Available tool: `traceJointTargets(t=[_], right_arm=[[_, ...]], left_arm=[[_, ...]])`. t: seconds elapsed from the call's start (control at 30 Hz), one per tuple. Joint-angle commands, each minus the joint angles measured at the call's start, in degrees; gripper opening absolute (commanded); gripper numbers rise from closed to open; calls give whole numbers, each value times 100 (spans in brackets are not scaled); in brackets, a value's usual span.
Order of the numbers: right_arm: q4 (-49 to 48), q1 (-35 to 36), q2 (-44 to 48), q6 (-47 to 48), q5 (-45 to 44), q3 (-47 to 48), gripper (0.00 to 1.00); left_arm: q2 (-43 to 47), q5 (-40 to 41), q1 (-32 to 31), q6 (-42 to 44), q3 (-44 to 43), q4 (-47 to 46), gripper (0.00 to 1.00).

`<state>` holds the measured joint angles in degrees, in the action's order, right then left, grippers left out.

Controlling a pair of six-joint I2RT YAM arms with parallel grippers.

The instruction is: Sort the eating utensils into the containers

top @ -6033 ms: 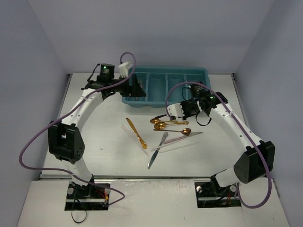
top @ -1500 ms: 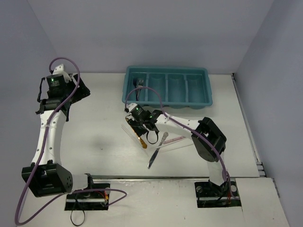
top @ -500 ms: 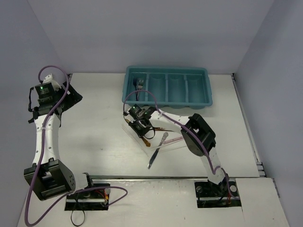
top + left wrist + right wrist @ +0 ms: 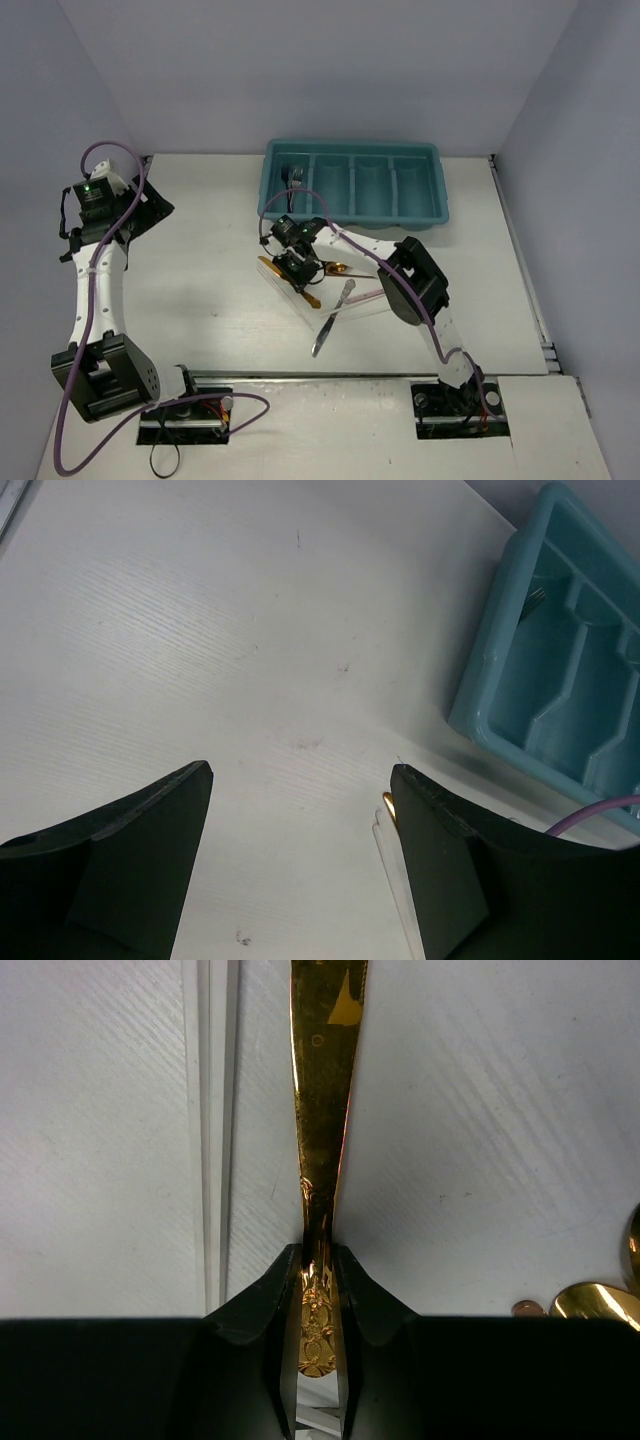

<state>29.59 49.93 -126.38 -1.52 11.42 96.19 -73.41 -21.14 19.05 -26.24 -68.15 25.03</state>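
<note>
At table centre, just near of the tray: right gripper [image 4: 318, 1260] has its fingers pinched narrow on the ornate handle end of a gold utensil [image 4: 325, 1090]. Both pads are pressed against the metal with no gap to be seen. Flat broad part suggests a knife; not certain.

Key relation: in the right wrist view the utensil's long axis runs straight out from the fingers, in line with the gripper, so the grip sits at one end and the rest overhangs. In the top view it lies on a diagonal, far-left to near-right, partly hidden under the gripper. Whether it is clear of the surface cannot be told.

Teal tray [image 4: 440, 190] lies far of the grip and a little right, its compartments running near to far. Judgement: the utensil will need turning to line up with a compartment before it goes in. Two utensils sit in the leftmost compartment; the others look bare.

Right arm is plainly the nearer one. Left gripper [image 4: 300, 770] hangs over the far left, well apart, fingers spread wide with nothing between them.

Surface: white table [image 4: 200, 270], matt, lightly scuffed. Pale sticks [image 4: 215, 1110] lie just beside the gold utensil and parallel to it; risk of dragging them. Gold spoons [image 4: 595, 1300] lie nearby, and a silver knife [image 4: 324, 336] is nearer the arm bases. Plain walls enclose three sides.
</note>
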Motion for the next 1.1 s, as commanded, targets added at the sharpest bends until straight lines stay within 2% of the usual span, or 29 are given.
traceJointTargets(t=[0.0,0.23,0.63,1.07], right_arm=[[979,-66,-732,-108,200,-230,0],[954,-103,-302,-111,117,227,0],[946,119,547,26,-247,236,0],[900,281,1026,261,-486,545,0]], left_arm=[[55,-91,87,-58,11,-333,70],[54,-108,98,-92,21,-349,70],[-51,-136,98,-239,-3,-351,70],[-25,-26,102,-241,-106,-244,70]])
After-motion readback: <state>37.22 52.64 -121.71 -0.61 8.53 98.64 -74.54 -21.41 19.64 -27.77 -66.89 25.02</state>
